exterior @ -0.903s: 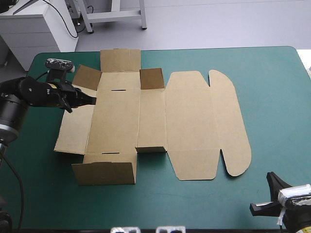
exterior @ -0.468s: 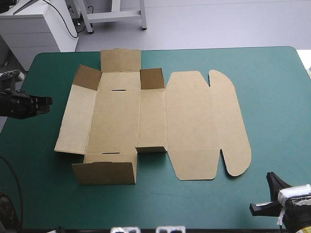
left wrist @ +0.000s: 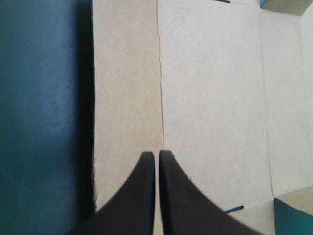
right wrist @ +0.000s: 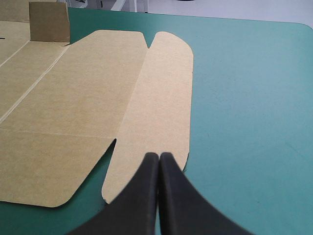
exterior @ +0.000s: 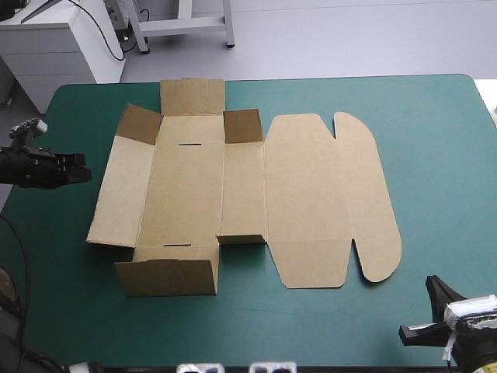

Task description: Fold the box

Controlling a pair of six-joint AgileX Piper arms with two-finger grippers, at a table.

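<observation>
The brown box (exterior: 303, 194) lies as a cut sheet in the middle of the table, its lid panel and rounded flap (exterior: 373, 194) flat on the right. Two small corner flaps (exterior: 242, 126) stand up at the far side, and a wall (exterior: 167, 277) is raised at the near left. My left gripper (exterior: 81, 169) is shut, hovering at the table's left edge a little short of the box's left panel (left wrist: 127, 88). At the near right corner my right gripper (exterior: 433, 284) is shut, pointing at the rounded flap (right wrist: 161, 88) and apart from it.
The teal-green cover (exterior: 443, 155) runs wide between the rounded flap and the table's right edge. A narrower strip of cover (exterior: 256, 326) lies along the near edge. The table's left edge is right under the left arm.
My left gripper has drawn back leftward off the box's left panel to the table's left edge. The box and the right arm have not moved.
</observation>
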